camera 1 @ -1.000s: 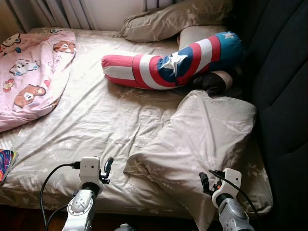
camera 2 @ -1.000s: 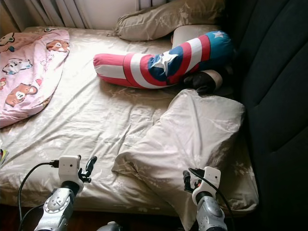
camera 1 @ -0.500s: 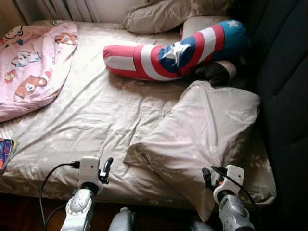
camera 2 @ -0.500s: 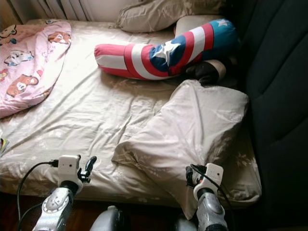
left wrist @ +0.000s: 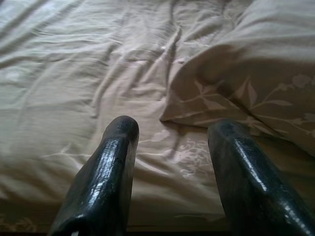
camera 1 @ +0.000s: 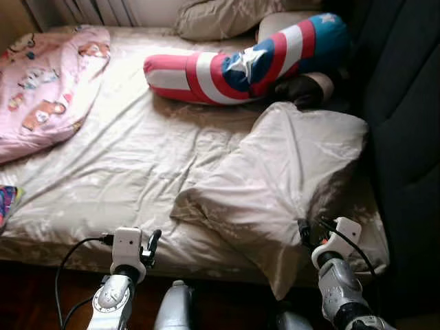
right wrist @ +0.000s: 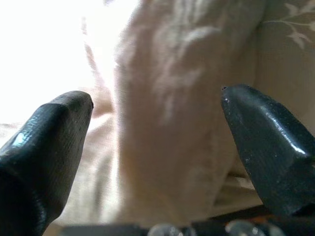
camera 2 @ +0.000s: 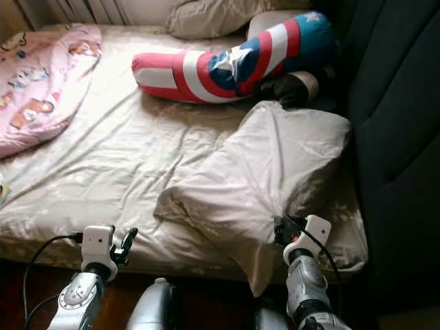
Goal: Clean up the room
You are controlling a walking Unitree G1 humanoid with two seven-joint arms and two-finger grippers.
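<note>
A beige leaf-print pillow (camera 1: 282, 172) lies askew on the bed's near right side, one corner hanging over the front edge. My right gripper (camera 1: 304, 232) is open at that corner; in the right wrist view the pillow fabric (right wrist: 172, 123) sits between the two fingers. My left gripper (camera 1: 152, 244) is open and holds nothing, low at the bed's front edge, pointing at the sheet (left wrist: 74, 73) just short of the pillow's other near corner (left wrist: 236, 83). A red, white and blue star bolster (camera 1: 234, 65) lies across the far side.
A pink cartoon-print blanket (camera 1: 48, 82) is bunched at the far left. A second beige pillow (camera 1: 220, 15) and a dark brown cushion (camera 1: 302, 89) lie at the head. A dark padded wall (camera 1: 405, 110) borders the right. A colourful book (camera 1: 5, 203) pokes in at the left edge.
The camera has tilted down and the whole bed has shifted up in the picture. My right gripper has reached forward to the pillow's hanging corner. The left gripper stays low.
</note>
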